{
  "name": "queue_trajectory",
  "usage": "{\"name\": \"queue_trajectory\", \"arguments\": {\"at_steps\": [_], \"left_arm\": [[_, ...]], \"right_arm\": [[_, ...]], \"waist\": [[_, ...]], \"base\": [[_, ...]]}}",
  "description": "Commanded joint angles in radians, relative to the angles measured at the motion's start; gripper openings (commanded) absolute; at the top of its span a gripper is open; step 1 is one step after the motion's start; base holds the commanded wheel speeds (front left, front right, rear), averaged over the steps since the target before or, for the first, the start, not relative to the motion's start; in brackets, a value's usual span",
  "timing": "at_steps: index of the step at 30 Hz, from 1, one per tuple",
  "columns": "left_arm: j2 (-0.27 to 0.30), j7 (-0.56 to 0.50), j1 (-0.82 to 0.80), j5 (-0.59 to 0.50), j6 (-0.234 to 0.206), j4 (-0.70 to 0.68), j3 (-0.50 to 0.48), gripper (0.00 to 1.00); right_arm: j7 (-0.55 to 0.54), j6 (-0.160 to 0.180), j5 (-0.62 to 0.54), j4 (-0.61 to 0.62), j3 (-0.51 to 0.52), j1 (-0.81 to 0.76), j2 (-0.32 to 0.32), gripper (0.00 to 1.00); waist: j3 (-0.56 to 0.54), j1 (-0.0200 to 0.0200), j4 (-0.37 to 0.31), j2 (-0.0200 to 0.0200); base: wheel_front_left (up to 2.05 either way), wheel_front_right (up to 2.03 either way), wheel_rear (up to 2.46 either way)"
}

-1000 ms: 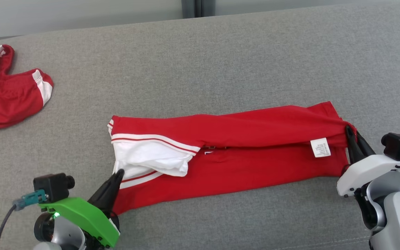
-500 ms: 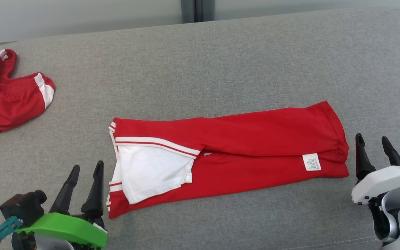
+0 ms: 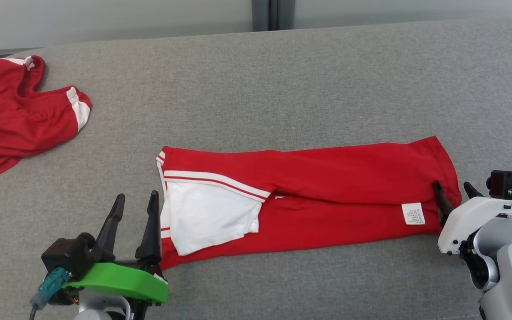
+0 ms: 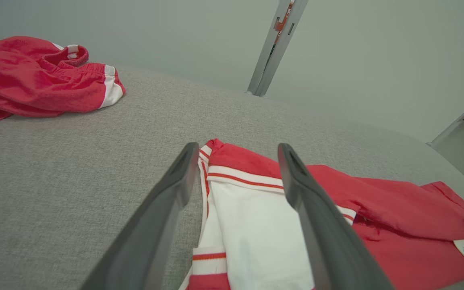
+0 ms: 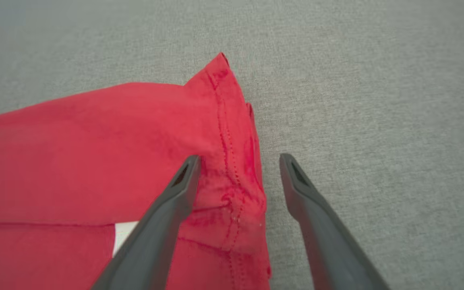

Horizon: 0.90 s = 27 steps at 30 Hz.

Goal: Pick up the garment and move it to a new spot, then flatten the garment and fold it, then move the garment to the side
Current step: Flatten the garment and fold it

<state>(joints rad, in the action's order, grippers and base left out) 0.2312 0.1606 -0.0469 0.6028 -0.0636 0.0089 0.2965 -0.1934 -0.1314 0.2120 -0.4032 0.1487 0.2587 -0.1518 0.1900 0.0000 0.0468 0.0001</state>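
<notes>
Across the middle of the head view: red garment [image 3: 318, 195], folded into a long strip, lying flat on the grey cushion [image 3: 282, 89]. White panel [image 3: 207, 213] at its left end, white label [image 3: 414, 213] near its right end.

At lower left: left gripper [image 3: 137, 194], fingers spread wide, gripping nothing, just beside the white end.

At lower right: right gripper [image 3: 451, 184], fingers also wide, straddling the strip's right edge, one finger over the cloth, the other over bare cushion; contact unclear.

At upper left: second red garment [image 3: 16, 115], crumpled, well apart.
</notes>
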Motion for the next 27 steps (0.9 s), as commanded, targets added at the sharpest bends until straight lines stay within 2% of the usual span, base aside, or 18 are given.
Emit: {"name": "queue_trajectory", "arguments": {"at_steps": [1, 8, 9, 10, 11, 13, 19, 27], "left_arm": [[-0.002, 0.005, -0.018, -0.011, -0.009, 0.010, 0.001, 1.00], [0.006, 0.018, -0.023, -0.015, -0.024, 0.046, -0.010, 1.00], [0.009, 0.019, -0.023, -0.016, -0.026, 0.050, -0.012, 1.00], [0.014, 0.020, -0.022, -0.021, -0.027, 0.056, -0.013, 1.00], [0.015, 0.021, -0.022, -0.021, -0.028, 0.059, -0.014, 1.00], [0.017, 0.024, -0.019, -0.016, -0.029, 0.067, -0.019, 1.00], [0.024, 0.034, -0.010, -0.008, -0.036, 0.074, -0.031, 1.00], [0.027, 0.032, -0.001, -0.002, -0.042, 0.069, -0.032, 1.00]], "right_arm": [[-0.009, 0.001, 0.000, -0.022, -0.006, 0.018, -0.011, 1.00], [-0.040, 0.001, 0.015, -0.151, -0.055, 0.081, -0.033, 1.00], [-0.037, 0.001, 0.017, -0.164, -0.061, 0.087, -0.033, 0.61], [-0.035, 0.001, 0.021, -0.178, -0.068, 0.093, -0.032, 0.41], [-0.030, 0.001, 0.023, -0.187, -0.075, 0.098, -0.033, 0.31], [-0.021, 0.001, 0.030, -0.203, -0.086, 0.113, -0.036, 0.02], [0.025, 0.002, 0.042, -0.232, -0.068, 0.146, -0.076, 0.00], [0.078, 0.002, 0.074, -0.208, 0.026, 0.102, -0.139, 0.00]], "waist": [[0.006, 0.0000, 0.010, -0.0001], [0.010, 0.0000, 0.031, -0.0001], [0.010, 0.0000, 0.033, -0.0001], [0.009, 0.0000, 0.035, -0.0001], [0.008, 0.0000, 0.036, -0.0001], [0.005, 0.0000, 0.035, -0.0001], [-0.001, 0.0000, 0.017, -0.0001], [0.000, 0.0000, -0.017, -0.0001]], "base": [[0.00, 0.00, 0.00], [0.00, 0.00, 0.00], [0.00, 0.00, 0.00], [0.00, 0.00, 0.00], [0.00, 0.00, 0.00], [0.00, 0.00, 0.00], [0.00, 0.00, 0.00], [0.00, 0.00, 0.00]]}}
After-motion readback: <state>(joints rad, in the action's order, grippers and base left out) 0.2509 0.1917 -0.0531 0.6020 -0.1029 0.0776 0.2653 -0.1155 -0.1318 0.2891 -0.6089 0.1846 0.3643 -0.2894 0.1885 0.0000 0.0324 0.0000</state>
